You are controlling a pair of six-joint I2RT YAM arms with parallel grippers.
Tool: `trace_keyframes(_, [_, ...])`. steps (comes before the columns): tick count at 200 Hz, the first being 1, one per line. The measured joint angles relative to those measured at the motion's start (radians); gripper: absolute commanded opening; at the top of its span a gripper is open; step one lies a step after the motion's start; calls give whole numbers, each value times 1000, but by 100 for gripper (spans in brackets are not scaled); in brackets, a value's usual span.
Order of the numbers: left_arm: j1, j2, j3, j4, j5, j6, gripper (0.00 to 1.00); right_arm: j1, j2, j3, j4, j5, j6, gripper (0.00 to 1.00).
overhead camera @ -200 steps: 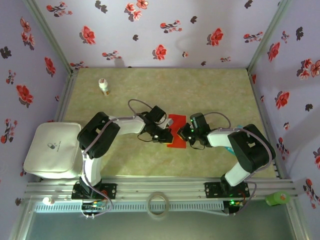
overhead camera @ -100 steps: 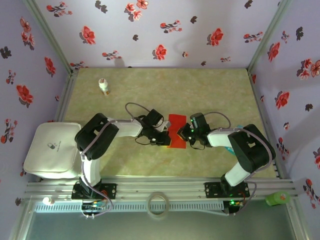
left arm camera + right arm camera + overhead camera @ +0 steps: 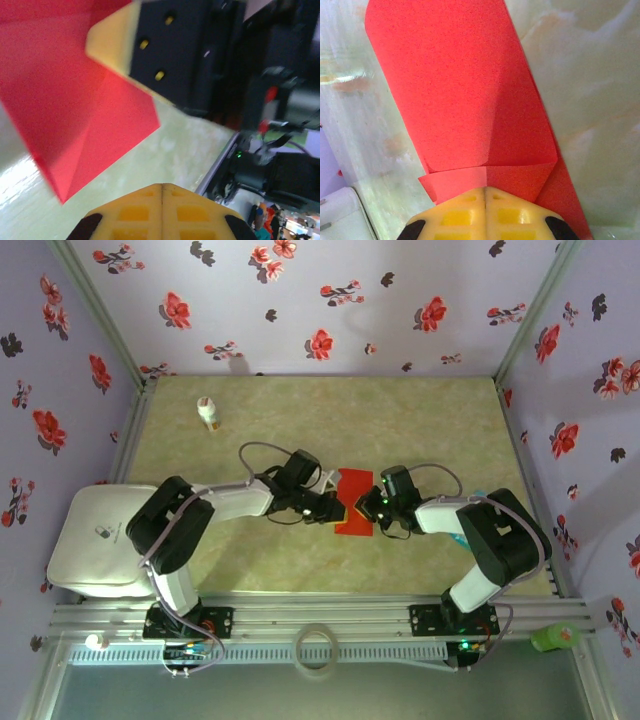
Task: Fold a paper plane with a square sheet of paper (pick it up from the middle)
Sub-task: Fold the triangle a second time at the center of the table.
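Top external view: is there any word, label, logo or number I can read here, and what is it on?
No text here is legible.
white pouch: small dark mark on top, too small to read.
small white bottle: orange band, any label too small to read.
red paper: plain, no print.

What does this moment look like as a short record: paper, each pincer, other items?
paper: red sheet, partly folded, at the table centre
left pincer: shut, empty, tips near the sheet's edge
right pincer: shut, tips at the sheet's folded flap
other: small white bottle with orange band, far left; white pouch, near left
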Motion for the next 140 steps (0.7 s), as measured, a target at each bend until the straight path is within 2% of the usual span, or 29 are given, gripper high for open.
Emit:
trace_keyframes(34, [4, 98, 89, -2, 1, -2, 0, 0, 0, 0, 0, 0, 0, 0])
trace_keyframes(71, [5, 171, 109, -38, -2, 6, 0, 0, 0, 0, 0, 0, 0, 0])
trace_keyframes(117, [5, 201, 112, -106, -55, 53, 0, 0, 0, 0, 0, 0, 0, 0])
trace_keyframes(140, [5, 196, 82, -72, -60, 63, 0, 0, 0, 0, 0, 0, 0, 0])
